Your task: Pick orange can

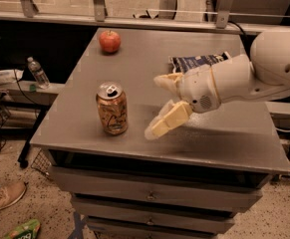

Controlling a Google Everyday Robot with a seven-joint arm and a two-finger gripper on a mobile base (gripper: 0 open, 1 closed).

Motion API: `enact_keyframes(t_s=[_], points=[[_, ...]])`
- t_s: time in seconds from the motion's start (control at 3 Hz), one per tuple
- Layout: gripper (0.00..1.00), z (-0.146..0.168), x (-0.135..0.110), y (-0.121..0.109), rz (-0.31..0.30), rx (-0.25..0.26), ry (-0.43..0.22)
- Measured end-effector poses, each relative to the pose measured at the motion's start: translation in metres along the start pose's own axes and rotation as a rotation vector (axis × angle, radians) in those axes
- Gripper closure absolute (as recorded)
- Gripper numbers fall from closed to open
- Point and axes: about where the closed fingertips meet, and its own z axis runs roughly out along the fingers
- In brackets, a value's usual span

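Note:
The orange can (pixel 112 108) stands upright on the grey table (pixel 224 143), left of centre, with dark swirly markings and a silver pull-tab top. My gripper (pixel 157 106) comes in from the right on a white arm, just right of the can and apart from it. Its two cream fingers (pixel 167 122) are spread open and hold nothing. One finger points down-left toward the can's base, the other sits higher.
A red apple (pixel 109 41) sits at the table's far left. A dark blue snack bag (pixel 197 62) lies at the back, partly behind my arm. A water bottle (pixel 37 72) stands on a low shelf to the left. Drawers run below the table front.

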Motion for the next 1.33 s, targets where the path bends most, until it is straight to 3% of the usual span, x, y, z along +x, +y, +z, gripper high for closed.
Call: enact_keyframes(t_s=[0.67,1.33], points=[[0.00,0.050,-0.010,0.005,-0.022,-0.047,-0.160],[0.00,0.075,-0.030,0.012,-0.051,-0.091,-0.238]])
